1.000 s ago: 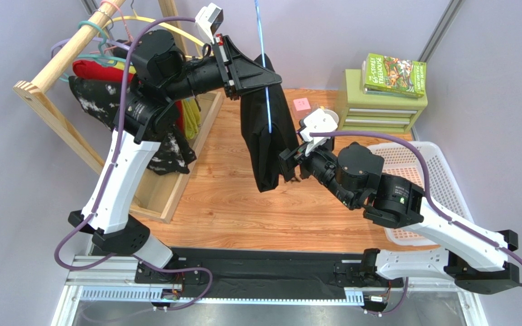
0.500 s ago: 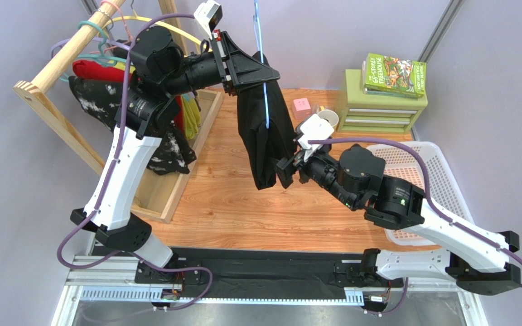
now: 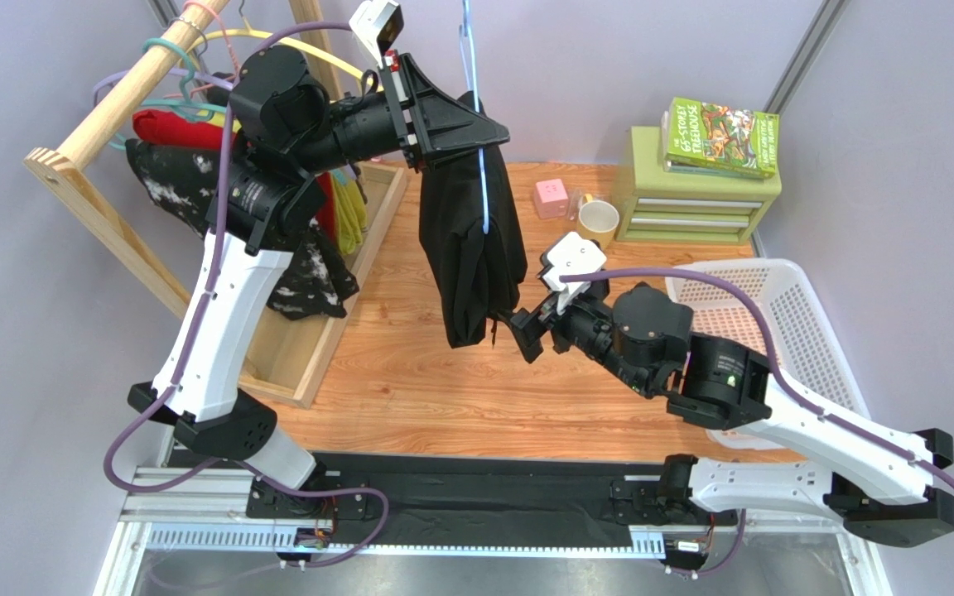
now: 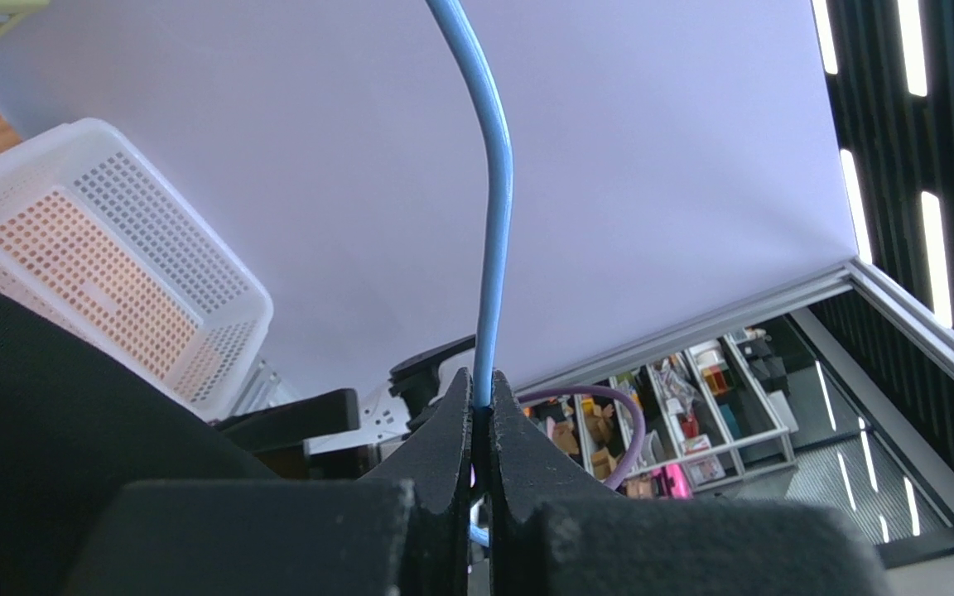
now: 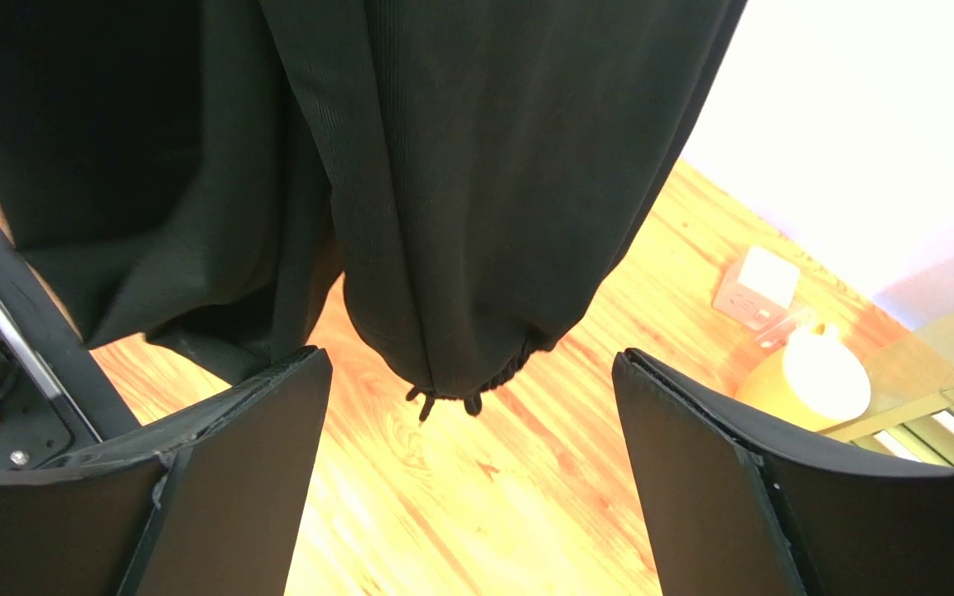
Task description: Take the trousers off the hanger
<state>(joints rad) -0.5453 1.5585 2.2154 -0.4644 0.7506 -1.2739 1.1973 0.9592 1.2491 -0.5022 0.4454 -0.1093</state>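
- Left tool [image 4: 480, 416] clenched on hanger [image 4: 492, 199], holding it aloft so trousers [image 3: 470, 255] drape free beneath it.
- Right tool [image 5: 467, 373], jaws spread empty, sits just under them, apparently poised to grip and pull.

Robotics lab: pale grey partition panels [image 3: 644, 62] behind and right of light wooden tabletop [image 3: 420, 373]; silver aluminium rail [image 3: 190, 494] at tabletop's near edge; cluttered storage shelves [image 4: 694, 397] beyond tabletop.

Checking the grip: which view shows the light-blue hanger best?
Left wrist: the hanger stands pinched in the shut left tool. Top external shows a thin blue line over the trousers; right wrist shows none of it.
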